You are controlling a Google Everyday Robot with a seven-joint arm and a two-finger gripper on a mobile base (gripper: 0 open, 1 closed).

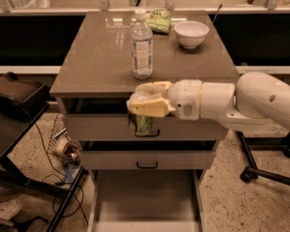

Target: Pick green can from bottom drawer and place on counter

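Observation:
My gripper (146, 105) is shut on the green can (141, 124) and holds it upright by its top, in front of the upper drawer's face, just below the front edge of the counter (101, 62). The can hangs clear of the bottom drawer (145, 202), which stands pulled out below with a bare floor. My white arm reaches in from the right.
On the counter stand a clear water bottle (141, 45), a white bowl (191, 34) and a green snack bag (158, 20) at the back. Two upper drawers with black handles (147, 165) are shut. A black stand (14, 100) and cables lie at left, a chair base (266, 170) at right.

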